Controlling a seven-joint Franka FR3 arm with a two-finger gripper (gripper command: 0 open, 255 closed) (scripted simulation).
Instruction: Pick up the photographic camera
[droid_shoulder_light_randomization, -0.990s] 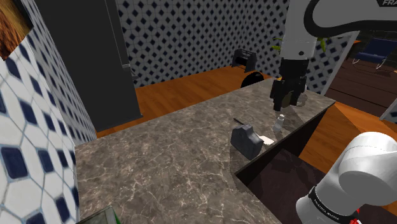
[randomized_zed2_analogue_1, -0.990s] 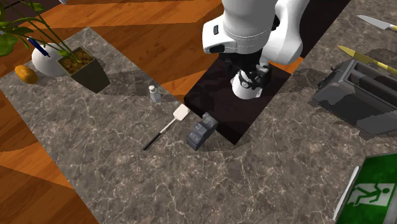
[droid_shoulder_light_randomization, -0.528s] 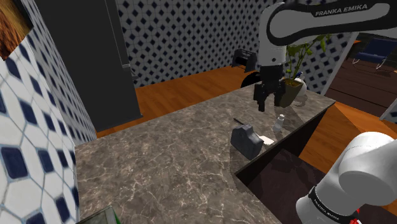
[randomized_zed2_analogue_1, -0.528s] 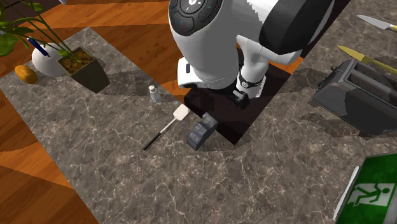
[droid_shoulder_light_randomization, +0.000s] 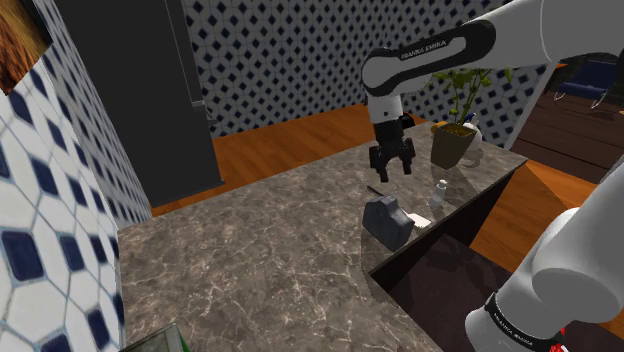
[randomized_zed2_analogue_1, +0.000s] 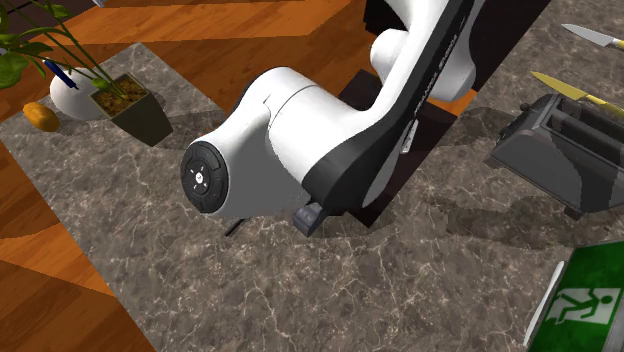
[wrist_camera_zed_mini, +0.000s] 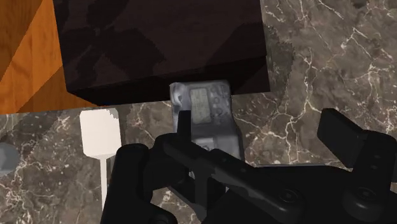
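Observation:
The photographic camera (droid_shoulder_light_randomization: 388, 222) is a small dark grey box lying on the marble counter at the edge of the dark stand. In the wrist view the camera (wrist_camera_zed_mini: 207, 111) shows its back screen, just ahead of the hand. My black gripper (droid_shoulder_light_randomization: 392, 172) hangs above the counter a short way beyond the camera and does not touch it. My gripper (wrist_camera_zed_mini: 264, 137) is open with nothing between its fingers; one finger (wrist_camera_zed_mini: 183, 127) overlaps the camera's body. In the second exterior view the arm covers most of the camera (randomized_zed2_analogue_1: 312, 215).
A white spatula (wrist_camera_zed_mini: 100, 133) and a small bottle (droid_shoulder_light_randomization: 440, 190) lie close beside the camera. A potted plant (droid_shoulder_light_randomization: 452, 145) stands behind them. The dark stand (wrist_camera_zed_mini: 159, 44) borders the camera. A toaster (randomized_zed2_analogue_1: 560, 150), knives and a green sign (randomized_zed2_analogue_1: 585, 305) sit farther along the counter.
The arm has swung toward the shoulder view's left, from above the bottle and plant pot to over the counter behind the camera, and dropped lower. The camera has not moved.

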